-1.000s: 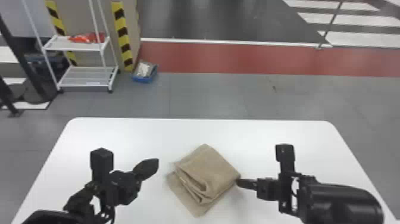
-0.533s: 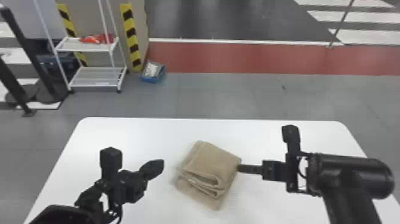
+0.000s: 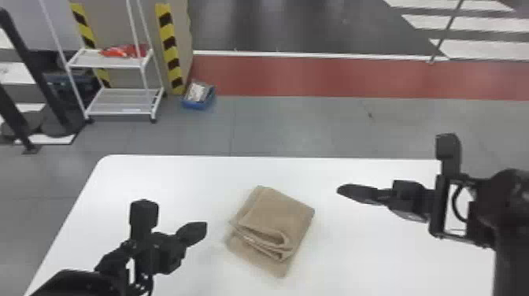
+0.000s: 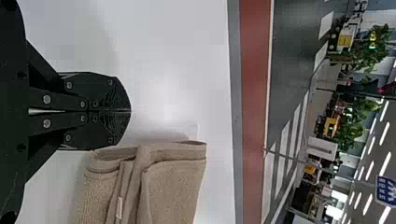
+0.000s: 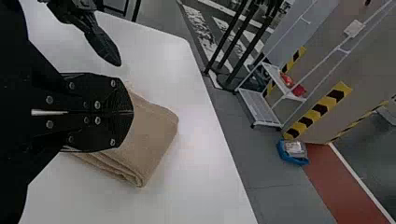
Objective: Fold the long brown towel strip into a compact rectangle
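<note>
Several layers of brown towel (image 3: pixel 275 216) are stacked in a squarish, slightly skewed bundle, laid on the smooth white counter (image 3: pixel 177 177). A fine, matte weave is shown by the cloth, one corner is pointed to twelve o'clock, and a thinner under-flap is left jutting out towards six and seven. Along that side, rounded folds and a soft loop are displayed; a small pale tag (image 4: pixel 119 208) is caught by the left wrist view among the plump ridges.

At nine o'clock from the towel, the left gripper (image 3: pixel 200 230) is held just off the cloth, its flat black fingers pressed together with nothing between them. At two o'clock, farther out, the right gripper (image 3: pixel 344 190) is held clear of the cloth, and its angular black tips are likewise brought together, empty.

Out past the counter, at eleven o'clock, a blue tray (image 3: pixel 196 105) is set on the grey floor (image 3: pixel 291 126), beside a post wrapped in yellow-and-black stripes (image 3: pixel 170 51). A slim white metal rack (image 3: pixel 118 103) is stood between ten and eleven, topped with something glossy red (image 3: pixel 125 51).
</note>
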{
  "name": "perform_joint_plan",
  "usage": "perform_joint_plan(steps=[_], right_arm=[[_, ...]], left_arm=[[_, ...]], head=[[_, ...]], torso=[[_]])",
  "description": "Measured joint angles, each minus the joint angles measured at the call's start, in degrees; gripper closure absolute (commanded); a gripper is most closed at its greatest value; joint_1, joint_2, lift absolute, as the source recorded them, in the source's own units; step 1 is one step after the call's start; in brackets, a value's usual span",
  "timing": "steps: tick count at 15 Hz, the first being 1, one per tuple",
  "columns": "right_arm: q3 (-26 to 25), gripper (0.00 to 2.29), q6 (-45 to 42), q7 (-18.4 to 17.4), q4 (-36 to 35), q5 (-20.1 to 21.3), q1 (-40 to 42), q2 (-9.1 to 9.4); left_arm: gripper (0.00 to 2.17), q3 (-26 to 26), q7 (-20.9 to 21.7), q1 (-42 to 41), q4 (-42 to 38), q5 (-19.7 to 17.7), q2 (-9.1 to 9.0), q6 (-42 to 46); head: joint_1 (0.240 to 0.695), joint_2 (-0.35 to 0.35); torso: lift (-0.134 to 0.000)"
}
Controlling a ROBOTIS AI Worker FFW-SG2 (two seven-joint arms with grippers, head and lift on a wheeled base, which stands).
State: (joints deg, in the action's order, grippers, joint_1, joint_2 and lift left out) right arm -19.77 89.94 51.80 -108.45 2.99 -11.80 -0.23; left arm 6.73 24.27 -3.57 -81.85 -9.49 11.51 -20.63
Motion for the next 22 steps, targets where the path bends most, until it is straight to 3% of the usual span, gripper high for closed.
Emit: perform_joint_plan(steps=[5, 12, 16, 22], right_arm=[[-3.0, 1.83, 0.0, -0.3, 1.3, -2.8, 0.2, -0.07], [-6.6, 1.83, 0.0, -0.1, 1.7, -5.1, 0.5, -0.96], [-7.6, 1.83, 0.0, 1.2, 2.6, -6.3, 1.9, -2.29], [-9.7, 1.83, 0.0, 3.1, 2.8, -8.4, 1.9, -4.64]], left_arm=[[1.38, 0.5, 0.8, 0.8, 1.5, 0.4, -0.23, -3.4], [1.38, 0.8, -0.4, -4.0, -3.3, -0.8, -1.27, -2.9], [1.38, 2.1, -2.5, -1.1, 0.4, -0.3, -2.63, 0.5], [1.38, 4.5, -2.6, 1.3, 4.7, 0.5, -2.99, 0.0]], head=[[0.695, -0.059], [0.695, -0.113], [0.695, -0.135], [0.695, -0.177]], torso=[[0.0], [0.0], [0.0], [0.0]])
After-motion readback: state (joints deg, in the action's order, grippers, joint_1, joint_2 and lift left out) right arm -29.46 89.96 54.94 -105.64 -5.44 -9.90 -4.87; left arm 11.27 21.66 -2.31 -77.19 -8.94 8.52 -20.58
